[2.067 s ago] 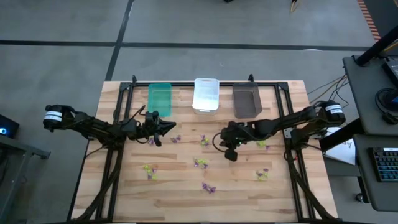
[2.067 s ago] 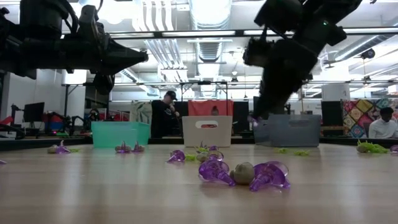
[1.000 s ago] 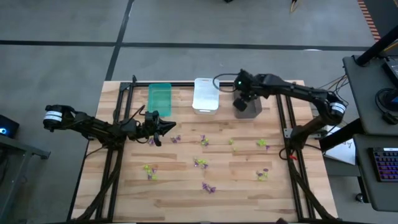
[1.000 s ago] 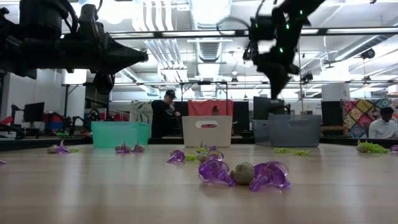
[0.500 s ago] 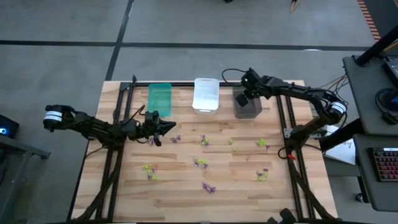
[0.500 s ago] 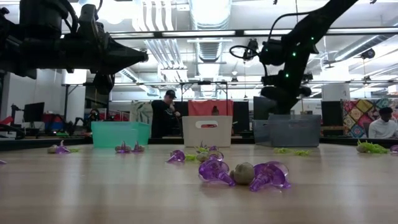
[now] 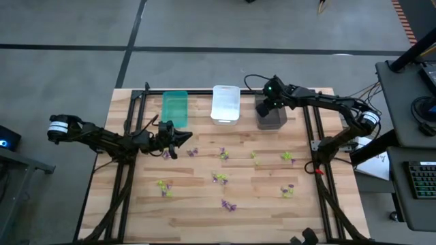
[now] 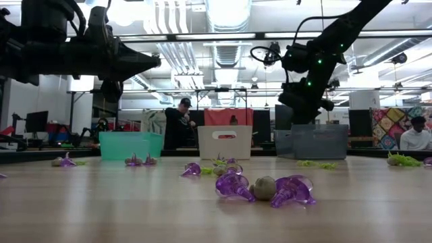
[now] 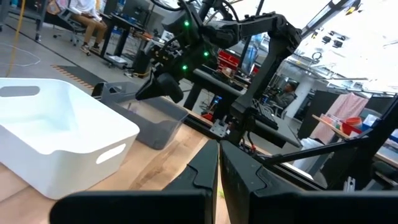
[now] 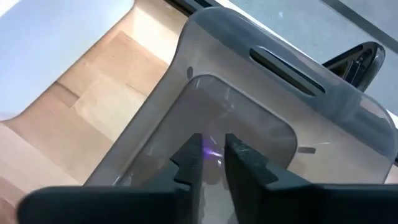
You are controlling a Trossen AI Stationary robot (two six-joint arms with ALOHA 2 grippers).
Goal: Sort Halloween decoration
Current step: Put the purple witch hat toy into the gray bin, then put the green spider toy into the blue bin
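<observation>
The Halloween decoration is small spiky trinkets, purple [image 7: 193,152] and yellow-green [image 7: 163,185], scattered over the wooden table; in the low view purple ones [image 8: 233,185] lie near the front. My right gripper [image 7: 264,109] hangs over the dark grey bin [image 7: 272,119], pointing down into it. Its fingers stand slightly apart [image 10: 213,144] with a blurred purple trinket [image 10: 212,154] between the tips. My left gripper [image 7: 189,136] waits shut and level above the table's left middle, holding nothing. My right gripper points down into the dark grey bin with the purple trinket [image 10: 212,154] between its fingertips [image 10: 194,149], clear of the bin floor. Whether the fingers touch the trinket, I cannot tell.
A green bin [image 7: 175,107] and a white bin [image 7: 225,103] stand left of the grey one along the far edge. More trinkets lie at mid table [image 7: 219,178] and to the right [image 7: 287,190]. People show in the room beyond the table.
My right gripper has moved across from above the table to over the dark grey bin.
</observation>
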